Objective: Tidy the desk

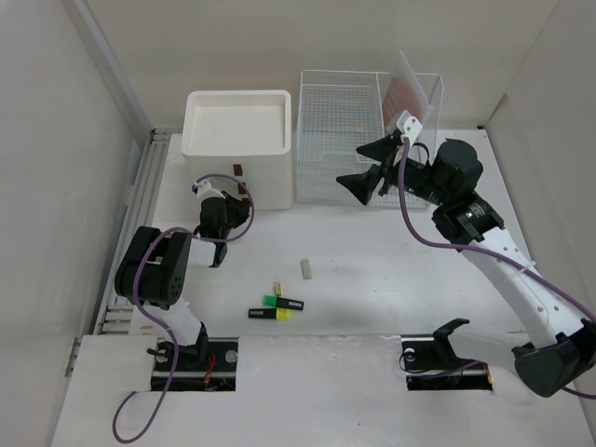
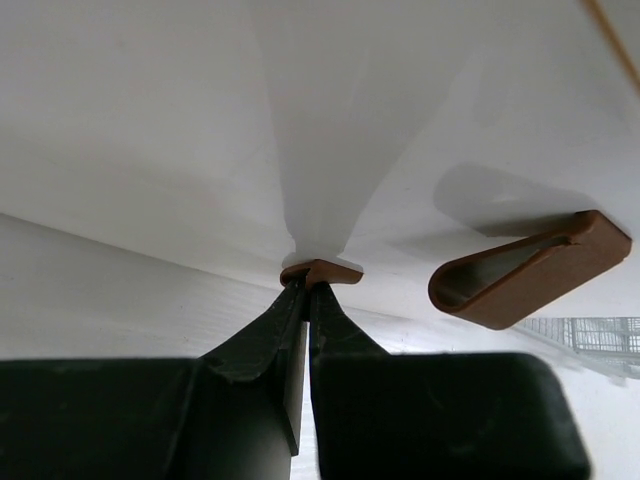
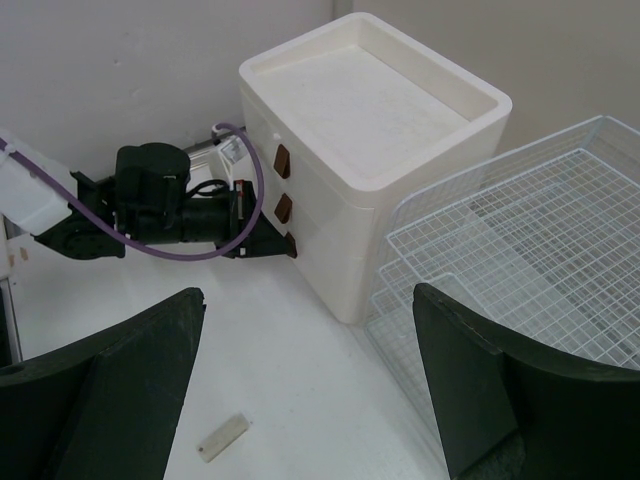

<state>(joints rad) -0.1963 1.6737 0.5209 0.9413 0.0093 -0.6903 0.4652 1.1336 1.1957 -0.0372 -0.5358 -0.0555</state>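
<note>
Jaws from above first: pressed together at the left gripper (image 1: 244, 207), tip against the front of the white drawer box (image 1: 237, 126); spread wide and empty at the right gripper (image 1: 365, 166), hovering just before the wire trays (image 1: 340, 112). Underneath both arms, between pale walls, the desk (image 1: 391, 289), with a cluster of highlighters (image 1: 277, 307) and a small beige piece (image 1: 305, 268) lying loose near its middle, well apart from either gripper. No drawer visibly drawn out, so probably early in the tidying, with nearly everything left to stow. From the left wrist: dark fingertips (image 2: 270, 330) pinching a brown handle (image 2: 322, 270) on the white front, no gap beyond the tab itself; a second brown handle (image 2: 530, 270) just beside it, untouched. From the right wrist: two dark fingers (image 3: 100, 400) far apart, nothing between them, only bare white surface and the beige piece below; farther off, the other arm nipping the lowest of three handles. Likely step in hand: drawing that bottom drawer open.
</note>
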